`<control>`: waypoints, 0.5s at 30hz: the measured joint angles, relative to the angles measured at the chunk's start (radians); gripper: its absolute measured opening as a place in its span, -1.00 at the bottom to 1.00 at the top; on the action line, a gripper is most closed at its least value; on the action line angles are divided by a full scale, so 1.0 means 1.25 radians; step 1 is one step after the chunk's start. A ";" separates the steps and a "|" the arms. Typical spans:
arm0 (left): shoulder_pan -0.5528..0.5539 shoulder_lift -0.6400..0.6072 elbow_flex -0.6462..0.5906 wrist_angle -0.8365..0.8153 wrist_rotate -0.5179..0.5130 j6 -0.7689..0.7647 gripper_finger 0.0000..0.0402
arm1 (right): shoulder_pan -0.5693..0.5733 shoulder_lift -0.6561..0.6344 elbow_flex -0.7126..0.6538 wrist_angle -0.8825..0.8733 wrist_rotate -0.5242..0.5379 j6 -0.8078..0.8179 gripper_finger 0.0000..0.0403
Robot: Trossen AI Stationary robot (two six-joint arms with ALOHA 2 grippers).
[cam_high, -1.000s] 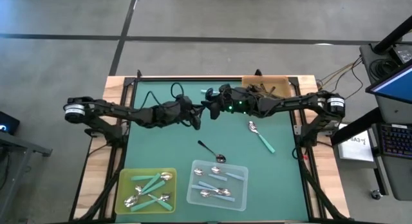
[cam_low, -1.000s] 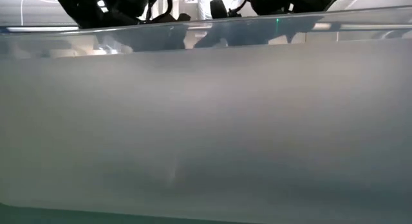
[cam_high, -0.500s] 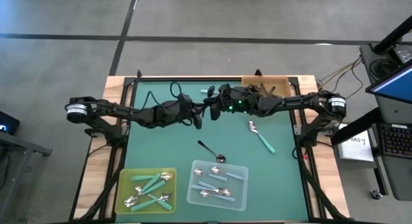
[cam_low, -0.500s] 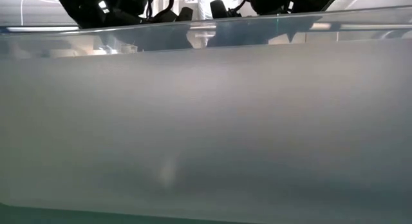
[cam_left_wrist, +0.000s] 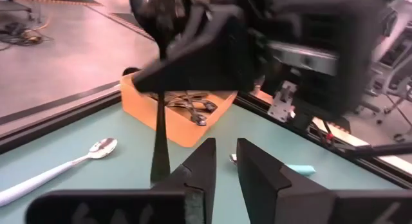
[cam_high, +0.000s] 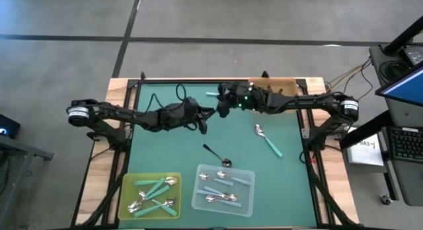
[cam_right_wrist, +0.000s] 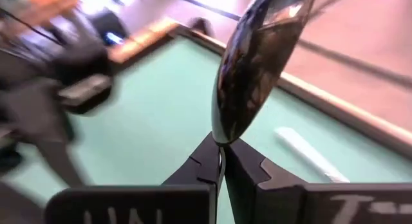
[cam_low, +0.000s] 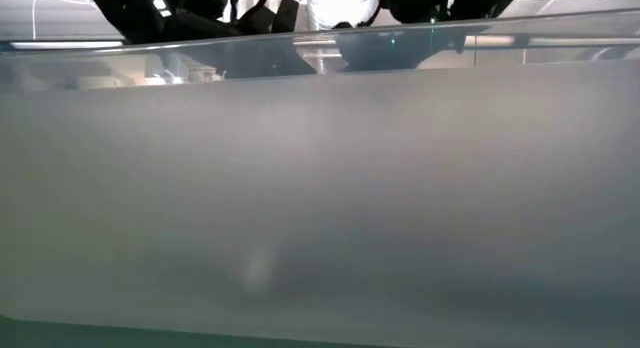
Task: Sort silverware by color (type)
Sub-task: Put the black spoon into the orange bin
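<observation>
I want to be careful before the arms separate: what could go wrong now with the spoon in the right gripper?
1. The right gripper pinches the spoon only at its thin neck, so it may swing or slip.
2. The open left gripper is very close to the hanging black handle and could knock it when the arms move.

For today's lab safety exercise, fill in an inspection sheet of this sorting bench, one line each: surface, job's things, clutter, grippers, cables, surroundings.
Surface: green mat on a wood-edged table.
Job's things: teal spoons in yellow tray; blue spoons in clear tray; black spoons in orange tray; one black spoon, one teal spoon and one blue spoon loose.
Clutter: nothing seen.
Grippers: right gripper shut on a spoon; left gripper slightly parted, empty.
Cables: black loop at left arm.
Surroundings: grey floor, equipment at right.
</observation>
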 joint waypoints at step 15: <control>0.000 0.000 0.002 -0.047 0.036 0.018 -0.70 | -0.118 -0.007 0.197 -0.843 0.421 -0.052 -0.96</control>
